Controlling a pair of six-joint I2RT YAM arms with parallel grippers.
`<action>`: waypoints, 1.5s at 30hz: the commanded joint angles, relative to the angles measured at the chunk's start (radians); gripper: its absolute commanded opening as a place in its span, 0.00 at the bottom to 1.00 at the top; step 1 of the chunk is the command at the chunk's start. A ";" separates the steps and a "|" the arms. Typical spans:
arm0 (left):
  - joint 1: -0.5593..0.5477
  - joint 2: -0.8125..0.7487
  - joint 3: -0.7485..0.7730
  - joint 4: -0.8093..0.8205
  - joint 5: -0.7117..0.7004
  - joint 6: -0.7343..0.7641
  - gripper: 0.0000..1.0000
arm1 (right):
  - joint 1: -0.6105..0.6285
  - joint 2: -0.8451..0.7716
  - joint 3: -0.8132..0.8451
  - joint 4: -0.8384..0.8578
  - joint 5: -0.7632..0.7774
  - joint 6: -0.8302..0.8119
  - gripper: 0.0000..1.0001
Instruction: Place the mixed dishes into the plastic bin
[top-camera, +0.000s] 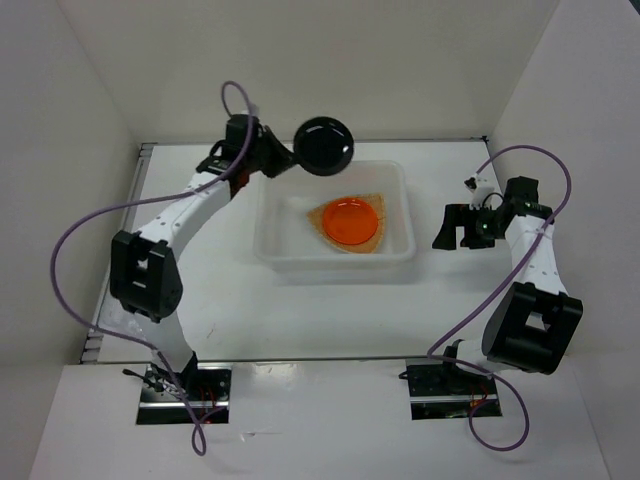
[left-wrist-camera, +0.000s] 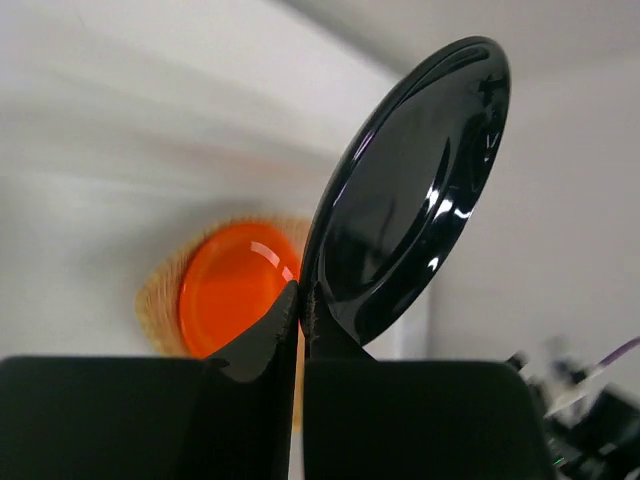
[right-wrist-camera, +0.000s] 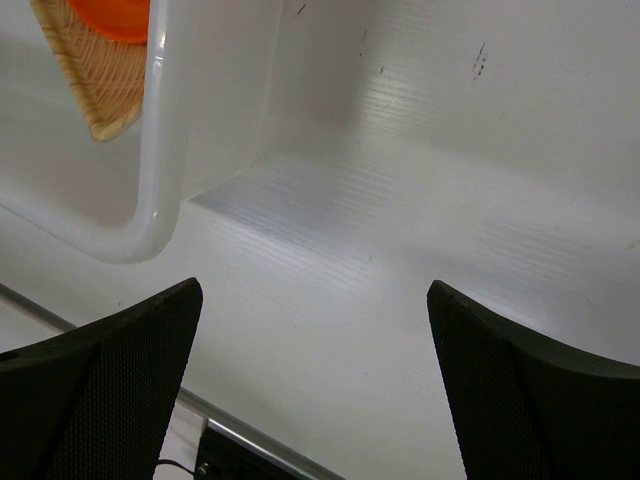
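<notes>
The plastic bin (top-camera: 275, 250) stands at the table's middle. In it lies the tan woven dish (top-camera: 374, 240) with the orange plate (top-camera: 350, 220) on top; both also show in the left wrist view, the orange plate (left-wrist-camera: 232, 285) on the woven dish (left-wrist-camera: 158, 295). My left gripper (top-camera: 283, 152) is shut on the rim of the glossy black plate (top-camera: 323, 145) and holds it tilted above the bin's far left corner; in the left wrist view the gripper (left-wrist-camera: 301, 296) pinches the plate (left-wrist-camera: 410, 195) edge. My right gripper (top-camera: 456, 232) is open and empty right of the bin. No clear cups show.
White walls enclose the table on three sides. In the right wrist view my right gripper (right-wrist-camera: 312, 300) hovers over bare table beside the bin's corner (right-wrist-camera: 150, 215), with a metal edge strip (right-wrist-camera: 250, 440) below.
</notes>
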 joint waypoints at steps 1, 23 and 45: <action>-0.082 0.090 0.115 -0.119 0.096 0.134 0.00 | -0.013 -0.001 -0.003 0.039 0.003 0.009 0.98; -0.218 0.477 0.328 -0.336 0.064 0.190 0.00 | -0.093 -0.001 -0.003 0.030 -0.017 -0.020 0.98; -0.037 0.186 0.574 -1.120 -0.589 0.398 1.00 | -0.121 0.039 -0.003 0.021 -0.036 -0.029 0.98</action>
